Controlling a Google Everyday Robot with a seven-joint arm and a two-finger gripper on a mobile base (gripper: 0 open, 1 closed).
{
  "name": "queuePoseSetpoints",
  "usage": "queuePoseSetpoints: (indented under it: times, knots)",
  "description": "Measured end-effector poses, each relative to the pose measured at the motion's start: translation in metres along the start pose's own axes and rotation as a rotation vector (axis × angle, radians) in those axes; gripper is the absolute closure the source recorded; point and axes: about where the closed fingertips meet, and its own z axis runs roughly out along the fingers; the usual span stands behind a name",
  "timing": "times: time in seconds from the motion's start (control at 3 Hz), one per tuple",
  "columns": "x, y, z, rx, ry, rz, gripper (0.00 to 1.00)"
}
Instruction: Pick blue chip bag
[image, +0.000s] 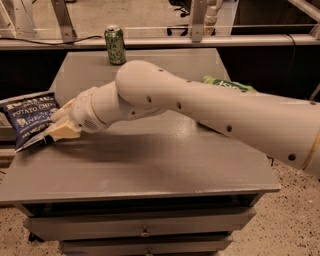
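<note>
The blue chip bag (27, 117) lies face up at the left edge of the tabletop (150, 165), roughly midway between the far and near corners, and part of it appears to overhang that edge. The arm reaches across from the right side, and the hand (56, 122) sits at the bag's right border, touching or overlapping it. The hand is partly closed; whether it is already pinching the foil cannot be told from this view. The bag is buckling, its edge tipped up by the fingers. A green drink can (115, 45) stands upright near the far edge, well apart from the hand. A green snack bag (230, 85) lies behind the arm toward the right edge. Assessment: the step in hand is the grasp itself, with the approach complete. The next move calls for a firm closure on the bag's border, then a straight lift clear of the tabletop. Crinkly foil may slip; the overhang may let it slide off.
</note>
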Motion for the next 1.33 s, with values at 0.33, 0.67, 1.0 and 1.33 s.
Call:
queuePoseSetpoints:
  times: [0.33, 0.67, 1.0, 1.33]
  knots:
    - [-0.001, -0.002, -0.001, 0.004, 0.001, -0.001, 0.88]
    - [-0.004, -0.013, -0.013, 0.031, 0.008, -0.021, 1.0]
    - [-0.011, -0.036, -0.052, 0.1, 0.027, -0.071, 1.0]
    - [-0.026, -0.055, -0.106, 0.177, 0.038, -0.133, 1.0]
